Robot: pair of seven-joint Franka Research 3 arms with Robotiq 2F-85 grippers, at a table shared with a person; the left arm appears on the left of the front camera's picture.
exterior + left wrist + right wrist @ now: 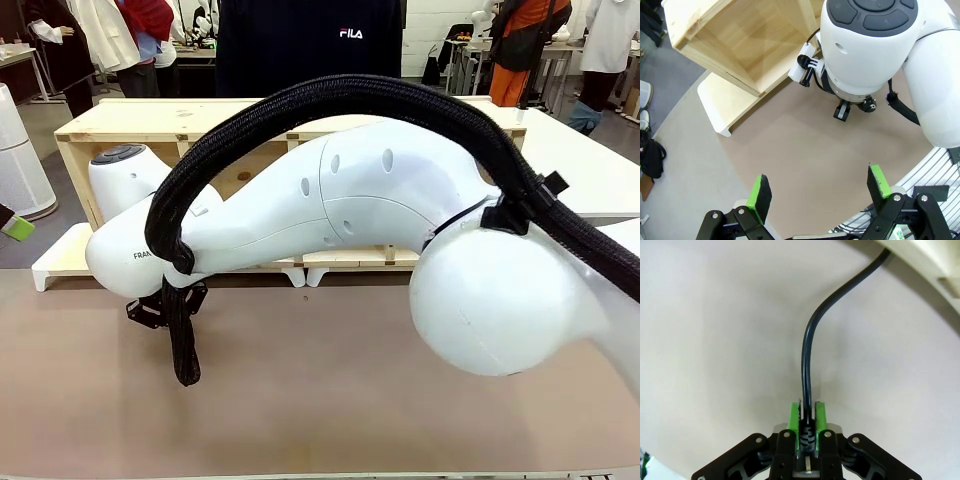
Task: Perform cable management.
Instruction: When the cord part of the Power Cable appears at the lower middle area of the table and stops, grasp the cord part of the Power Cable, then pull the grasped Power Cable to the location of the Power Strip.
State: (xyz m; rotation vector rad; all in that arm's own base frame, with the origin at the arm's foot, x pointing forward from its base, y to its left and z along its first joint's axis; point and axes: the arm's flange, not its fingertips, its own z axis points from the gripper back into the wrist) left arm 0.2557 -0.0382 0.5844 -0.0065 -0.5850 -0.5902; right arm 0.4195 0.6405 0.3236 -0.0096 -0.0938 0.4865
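Note:
In the right wrist view, the cable (809,345), thin, glossy and black, rises from between my right gripper's (807,412) green pads (794,415), bends right and disappears under a pale rim (920,265) at the top right. That gripper is shut on the cable's ribbed end. In the front view the right arm reaches across to the left, and its gripper (160,305) hangs low over the brown table, half hidden by the braided sleeve (185,345). The left wrist view shows the right gripper (842,111) from above. My left gripper (819,186) hovers open and holds nothing.
A light wooden crate (180,130) on a white base (60,262) stands across the back of the table; the crate (740,40) also appears in the left wrist view. A person in a dark shirt (310,45) stands behind it. The right arm's big white links (500,300) span the middle.

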